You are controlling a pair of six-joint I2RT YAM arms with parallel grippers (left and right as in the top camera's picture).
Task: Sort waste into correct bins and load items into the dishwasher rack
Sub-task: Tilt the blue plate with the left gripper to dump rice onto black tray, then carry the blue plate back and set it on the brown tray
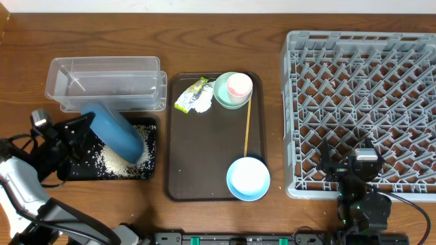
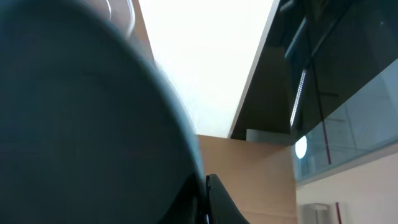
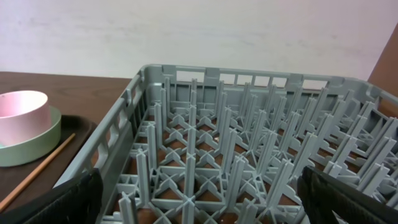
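My left gripper [image 1: 85, 129] is shut on the dark-blue dish [image 1: 117, 133] and holds it tilted over the black tray [image 1: 75, 170], where rice [image 1: 112, 162] lies in a heap. In the left wrist view the dish [image 2: 81, 124] fills the left side, pressed against my finger [image 2: 208, 199]. The clear tub [image 1: 105, 82] stands behind. The wrapper [image 1: 193, 97], the mint-green bowl [image 1: 221, 97] with the pink cup [image 1: 239, 86] in it, the wooden stick [image 1: 247, 126] and the light-blue bowl [image 1: 248, 178] are on the brown tray. My right gripper [image 1: 349, 167] is open and empty over the front of the grey rack [image 1: 361, 102].
The brown serving tray [image 1: 204, 150] lies between the bins and the rack. The right wrist view shows the rack's pegs [image 3: 217, 155] between my open fingers [image 3: 199, 199], with the pink cup [image 3: 22, 115], mint bowl [image 3: 31, 146] and stick [image 3: 37, 171] at left.
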